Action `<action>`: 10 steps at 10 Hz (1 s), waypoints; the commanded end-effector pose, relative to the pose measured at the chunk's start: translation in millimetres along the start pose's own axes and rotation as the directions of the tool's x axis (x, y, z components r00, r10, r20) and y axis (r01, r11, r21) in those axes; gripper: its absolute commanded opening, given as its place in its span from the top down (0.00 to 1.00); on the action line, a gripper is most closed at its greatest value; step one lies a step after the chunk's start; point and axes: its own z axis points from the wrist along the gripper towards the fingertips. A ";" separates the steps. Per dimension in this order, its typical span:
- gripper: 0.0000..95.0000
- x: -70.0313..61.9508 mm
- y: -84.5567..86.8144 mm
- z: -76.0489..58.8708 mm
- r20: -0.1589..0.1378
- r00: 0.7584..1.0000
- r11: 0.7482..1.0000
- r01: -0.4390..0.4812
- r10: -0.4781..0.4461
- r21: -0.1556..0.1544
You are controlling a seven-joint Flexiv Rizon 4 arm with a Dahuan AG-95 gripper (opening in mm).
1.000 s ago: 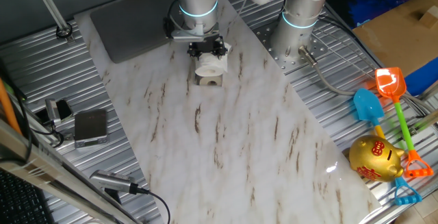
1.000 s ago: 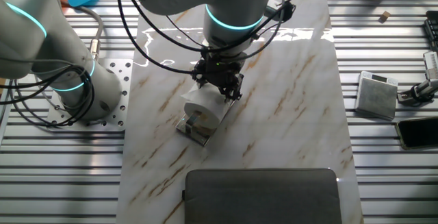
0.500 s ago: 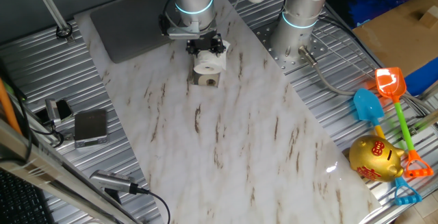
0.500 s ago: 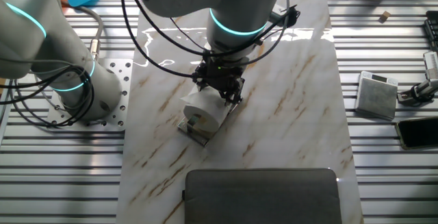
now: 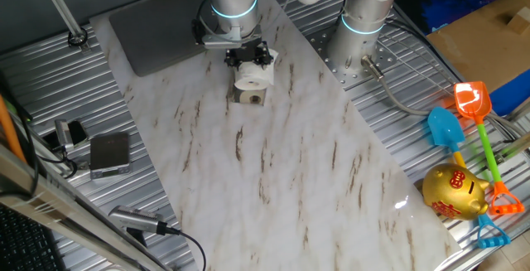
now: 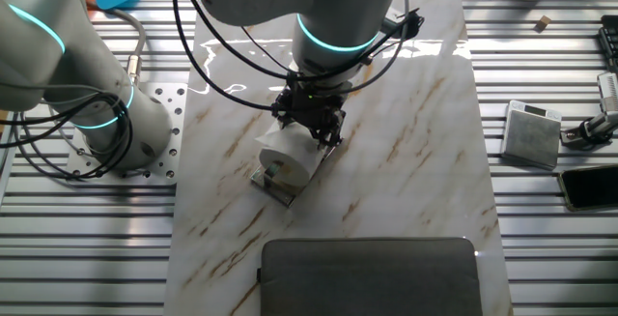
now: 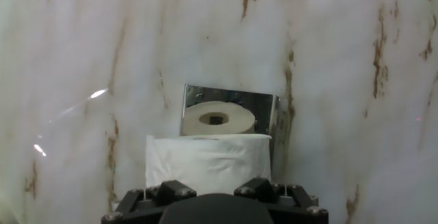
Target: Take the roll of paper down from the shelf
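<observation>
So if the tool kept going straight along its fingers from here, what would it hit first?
The roll of paper: it sits directly ahead of the tool, apparently already between the fingers, on the shelf. Depth is unclear, so contact can't be confirmed.

Grey mat (image 5: pixel 157 22), gold piggy bank (image 5: pixel 454 191), toy shovels (image 5: pixel 472 105)

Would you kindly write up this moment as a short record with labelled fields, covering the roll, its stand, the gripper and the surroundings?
roll of paper: white roll of paper, on the shelf
shelf: small stand with a shiny upright plate that mirrors the roll's end
gripper: gripper right over the roll; whether it grips cannot be told
surface: marble-patterned table
nearby: grey mat; golden piggy bank and toy shovels off to one side
</observation>
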 end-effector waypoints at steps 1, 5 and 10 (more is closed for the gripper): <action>0.00 0.6 0.5 -1.2 -0.002 1.000 1.000 -0.005 0.005 0.000; 0.00 1.0 0.4 -1.6 0.001 1.000 1.000 -0.004 0.004 0.005; 0.00 2.4 0.6 -5.7 0.011 1.000 1.000 -0.011 0.011 -0.004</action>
